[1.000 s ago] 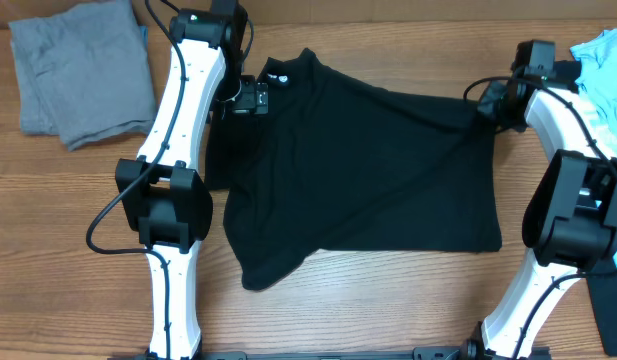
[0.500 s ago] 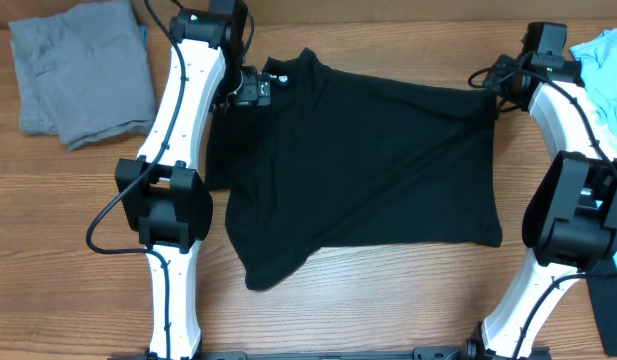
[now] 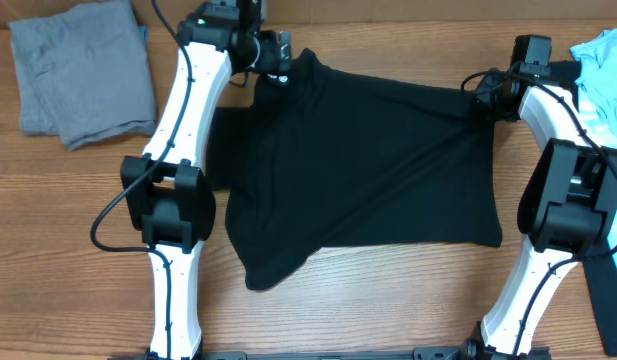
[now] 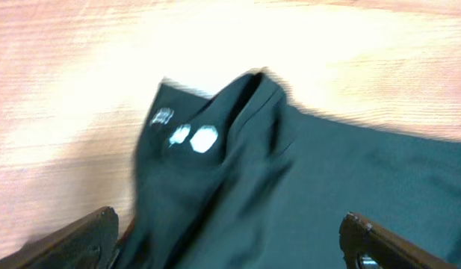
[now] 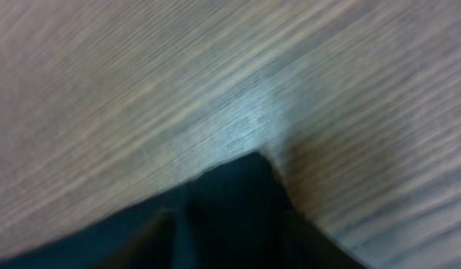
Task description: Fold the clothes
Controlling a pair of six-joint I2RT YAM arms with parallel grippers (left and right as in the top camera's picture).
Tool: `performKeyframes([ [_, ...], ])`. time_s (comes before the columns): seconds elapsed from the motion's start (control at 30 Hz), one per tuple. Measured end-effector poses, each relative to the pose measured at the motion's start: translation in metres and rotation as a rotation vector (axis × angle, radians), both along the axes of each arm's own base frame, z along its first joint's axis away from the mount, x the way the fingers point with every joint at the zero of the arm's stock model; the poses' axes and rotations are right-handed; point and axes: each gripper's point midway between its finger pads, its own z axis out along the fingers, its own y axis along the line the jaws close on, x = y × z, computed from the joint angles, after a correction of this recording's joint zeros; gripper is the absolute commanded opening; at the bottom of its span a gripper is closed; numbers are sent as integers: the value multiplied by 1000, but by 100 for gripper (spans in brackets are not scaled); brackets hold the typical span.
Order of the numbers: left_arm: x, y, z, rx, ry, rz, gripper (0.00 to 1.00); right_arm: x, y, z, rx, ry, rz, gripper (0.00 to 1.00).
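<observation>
While the black T-shirt [image 3: 368,170] lies spread on the table [image 3: 388,310], your left gripper [image 3: 272,50] hangs wide open and empty over its far sleeve. The right gripper [image 3: 486,95] at its far corner [image 5: 245,187] is opening, not gripping anything. Close too high and you could miss; catch one layer and the fold drags crooked.

Left end effector [image 4: 229,218], jaws wide apart.
</observation>
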Motion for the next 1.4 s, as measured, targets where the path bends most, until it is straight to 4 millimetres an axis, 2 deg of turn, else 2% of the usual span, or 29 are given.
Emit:
performKeyframes([
  [0.13,23,-23,-6,-20,-97,-54,93,-10,4,-5,13,47,18,63],
  [0.2,30,-32,-20,-23,-110,-75,92,-14,5,-8,18,67,22,65],
  [0.37,37,-40,-68,-14,-79,-99,91,-23,8,-12,29,109,28,66],
  [0.53,41,-46,-98,-27,-68,-124,89,-27,9,-14,31,127,31,66],
  [0.73,42,-62,-101,-31,-104,-199,89,-32,10,-16,36,149,32,66],
  [0.83,40,-69,-100,-27,-113,-223,84,-33,10,-16,36,150,31,66],
  [0.9,37,-76,-100,-26,-115,-241,78,-33,10,-17,36,152,32,66],
  [1.0,34,-83,-100,-26,-117,-261,60,-33,10,-16,36,151,32,66],
  [1.03,33,-85,-100,-25,-118,-268,52,-33,10,-16,36,151,33,67],
  [1.1,32,-87,-100,-24,-117,-273,28,-32,10,-16,33,147,37,68],
  [1.13,32,-87,-100,-22,-119,-277,19,-31,10,-16,30,143,39,70],
  [1.2,33,-87,-100,-21,-120,-277,8,-28,9,-14,23,130,48,72],
  [1.23,33,-86,-100,-21,-119,-276,4,-26,9,-14,18,123,55,73],
  [1.4,33,-84,-101,-6,-118,-270,4,-20,7,-11,1,98,74,73],
])
